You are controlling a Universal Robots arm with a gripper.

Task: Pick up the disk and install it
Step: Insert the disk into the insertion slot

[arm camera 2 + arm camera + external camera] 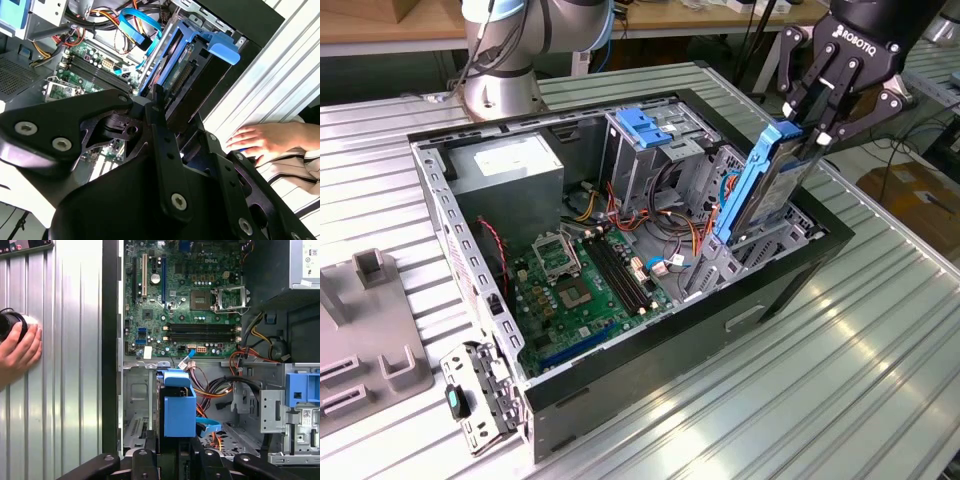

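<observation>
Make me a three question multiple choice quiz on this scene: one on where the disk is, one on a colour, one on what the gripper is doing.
1. Where is the disk?
A) standing on end, lower part inside the computer case
B) lying flat outside the case
C) lying flat on the case floor

2. What colour is the frame around the disk?
A) red
B) yellow
C) blue

3. How is the gripper?
A) open, clear of the disk
B) shut on the disk's top end
C) shut on nothing

Answers:
1 A, the exterior view shows it on end with its lower part down in the case, at that view's right.
2 C, a bright blue rail runs along its edge.
3 B, the fingers close on either side of its top end.
</observation>
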